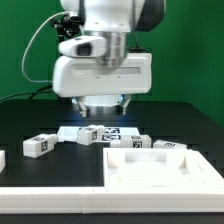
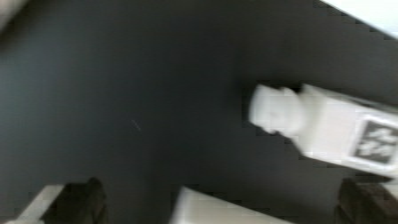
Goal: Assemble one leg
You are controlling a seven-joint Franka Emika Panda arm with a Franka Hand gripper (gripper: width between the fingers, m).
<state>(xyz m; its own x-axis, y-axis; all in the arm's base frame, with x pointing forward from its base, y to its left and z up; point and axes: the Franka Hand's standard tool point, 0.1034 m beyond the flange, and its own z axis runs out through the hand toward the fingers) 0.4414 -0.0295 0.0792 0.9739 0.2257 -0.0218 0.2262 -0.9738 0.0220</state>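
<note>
Black tabletop [image 1: 30, 115], green backdrop [image 1: 20, 40] | my gripper [image 2: 217, 198] spread wide, empty | leg [image 2: 331, 124]: judged light, rigid, smooth plastic, likely slippery | I'd grip its flat sides mid-body.

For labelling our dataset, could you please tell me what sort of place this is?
Probably a robotics lab bench: a robot arm over a black table, a plain green backdrop, and a white leg bearing marker tags.

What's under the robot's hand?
A tagged white leg lies on the black table below the open hand, off-centre. In the exterior view, the hand hides the table behind it.
</note>
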